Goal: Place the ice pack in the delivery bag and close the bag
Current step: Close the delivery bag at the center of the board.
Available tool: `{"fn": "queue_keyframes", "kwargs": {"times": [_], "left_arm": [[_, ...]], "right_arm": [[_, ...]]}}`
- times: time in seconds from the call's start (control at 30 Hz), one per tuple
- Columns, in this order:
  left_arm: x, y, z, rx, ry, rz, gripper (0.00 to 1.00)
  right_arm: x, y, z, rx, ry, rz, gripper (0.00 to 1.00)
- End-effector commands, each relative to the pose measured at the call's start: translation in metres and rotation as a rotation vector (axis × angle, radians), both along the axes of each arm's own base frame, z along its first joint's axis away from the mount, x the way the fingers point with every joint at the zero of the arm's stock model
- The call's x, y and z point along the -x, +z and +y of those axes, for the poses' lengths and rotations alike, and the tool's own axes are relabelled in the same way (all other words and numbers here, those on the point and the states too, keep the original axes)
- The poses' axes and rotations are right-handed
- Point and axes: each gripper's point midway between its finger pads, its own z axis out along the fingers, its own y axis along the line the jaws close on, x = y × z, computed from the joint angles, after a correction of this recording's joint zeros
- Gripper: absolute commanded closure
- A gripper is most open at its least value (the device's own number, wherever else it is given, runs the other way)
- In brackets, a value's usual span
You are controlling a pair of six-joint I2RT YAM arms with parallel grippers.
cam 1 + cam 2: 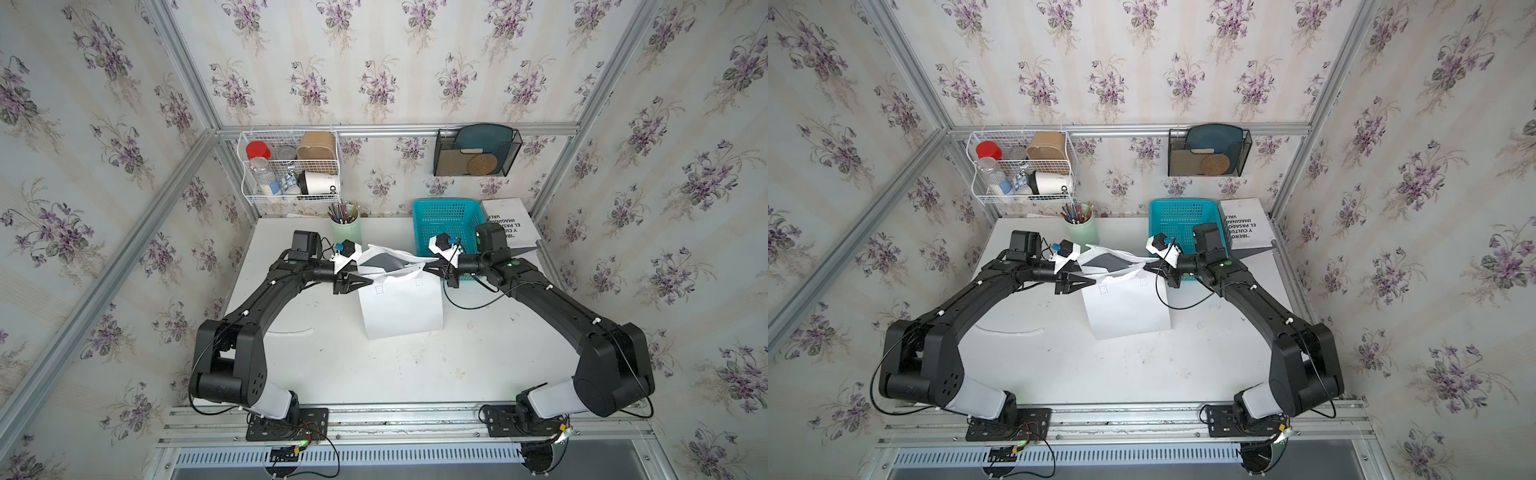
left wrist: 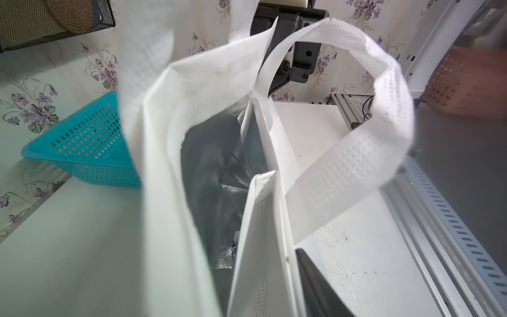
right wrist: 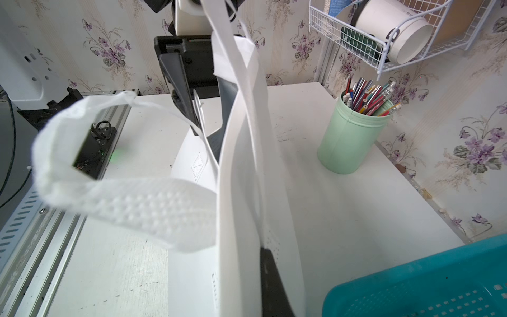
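Delivery bag (image 1: 401, 307): white and boxy, standing upright at the middle of the table (image 1: 374, 374), mouth facing up and partly collapsing inward.
Foil lining (image 2: 208, 164): silver, showing through the open mouth in the left wrist view.
Strap handle (image 2: 356, 164): flat and white, looping loose off the rim on the side toward the near edge of the table.
Left gripper (image 1: 365, 278): reaching in at the left end of the bag's rim. One black finger (image 2: 312, 282) is lying just outside the near wall and the other is hiding behind fabric. Whether the jaws are pinching the wall cannot be told.
Right gripper (image 1: 430, 267): meeting the right end of the rim, with the jaws closing tight on the bag's wall and holding it up. One dark finger (image 3: 270, 280) is pressing against the fabric.
Bag contents: a small white-and-blue patch (image 2: 235, 245) is showing low inside, against the lining. Too little is showing to tell whether it is the ice pack.
Turquoise basket (image 1: 446, 216): sitting toward the far right corner of the table, just beside the bag.
Pencil cup (image 1: 346, 232): mint green, standing at the far edge.
Book (image 1: 509, 220): lying in the far right corner.
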Motion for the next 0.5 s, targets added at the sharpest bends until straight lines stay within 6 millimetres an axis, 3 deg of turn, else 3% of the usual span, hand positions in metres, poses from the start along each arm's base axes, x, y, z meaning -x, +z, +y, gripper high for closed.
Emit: {"fn": "queue_keyframes", "kwargs": {"times": [0.0, 0.07, 0.13, 0.23, 0.3, 0.47], "left_arm": [[0.003, 0.008, -0.001, 0.016, -0.031, -0.065, 0.7], [0.0, 0.01, -0.002, 0.025, -0.038, -0.07, 0.87], [-0.002, 0.011, -0.003, 0.028, -0.042, -0.075, 1.0], [-0.004, 0.013, -0.003, 0.029, -0.042, -0.085, 1.0], [-0.005, 0.014, -0.003, 0.027, -0.04, -0.094, 1.0], [-0.005, 0.012, -0.003, 0.022, -0.038, -0.108, 1.0]], "right_arm": [[0.008, -0.01, -0.004, 0.036, -0.005, 0.035, 1.0], [0.009, -0.012, -0.005, 0.047, -0.007, 0.039, 1.0], [0.01, -0.012, -0.007, 0.051, -0.013, 0.035, 0.91], [0.01, -0.009, -0.009, 0.06, -0.033, 0.022, 0.78], [0.012, -0.004, -0.01, 0.057, -0.046, 0.02, 0.59], [0.026, 0.036, -0.011, 0.021, -0.071, -0.01, 0.41]]}}
